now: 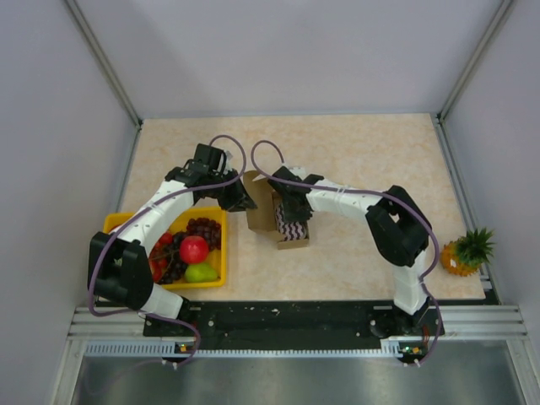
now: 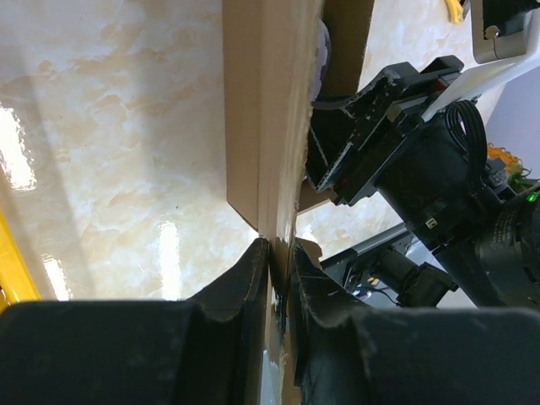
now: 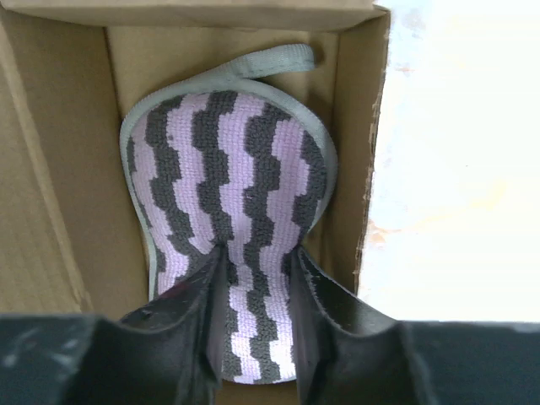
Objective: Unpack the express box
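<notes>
The brown express box sits open at mid table with its flap lid raised to the left. My left gripper is shut on the flap's edge; its fingertips pinch the cardboard. My right gripper reaches into the box and is shut on the purple-and-grey wavy-striped pouch, which bunches between its fingers. The pouch lies inside the box.
A yellow fruit tray with a red apple, green pear and grapes stands at the front left beside the left arm. A small pineapple lies at the table's right edge. Grey walls enclose the table.
</notes>
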You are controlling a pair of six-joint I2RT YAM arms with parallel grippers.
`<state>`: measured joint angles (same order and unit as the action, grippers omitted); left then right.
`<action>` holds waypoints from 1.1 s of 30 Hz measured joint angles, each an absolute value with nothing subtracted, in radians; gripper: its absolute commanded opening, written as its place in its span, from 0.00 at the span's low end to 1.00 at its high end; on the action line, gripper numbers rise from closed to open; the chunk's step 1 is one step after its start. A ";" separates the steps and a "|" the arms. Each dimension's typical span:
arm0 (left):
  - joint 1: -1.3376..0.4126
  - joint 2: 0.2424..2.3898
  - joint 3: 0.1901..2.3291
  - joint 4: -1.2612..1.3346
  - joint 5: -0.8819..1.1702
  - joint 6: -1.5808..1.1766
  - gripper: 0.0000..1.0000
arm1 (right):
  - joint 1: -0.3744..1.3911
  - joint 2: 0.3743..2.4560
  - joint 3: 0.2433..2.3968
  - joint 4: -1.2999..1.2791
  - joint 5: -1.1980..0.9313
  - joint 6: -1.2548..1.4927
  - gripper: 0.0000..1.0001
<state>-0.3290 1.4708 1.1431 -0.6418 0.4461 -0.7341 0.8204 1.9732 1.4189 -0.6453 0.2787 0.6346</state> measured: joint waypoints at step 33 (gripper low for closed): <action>-0.330 1.492 1.175 -0.677 0.365 -0.677 0.00 | 0.820 1.658 1.232 -0.472 0.298 0.678 0.00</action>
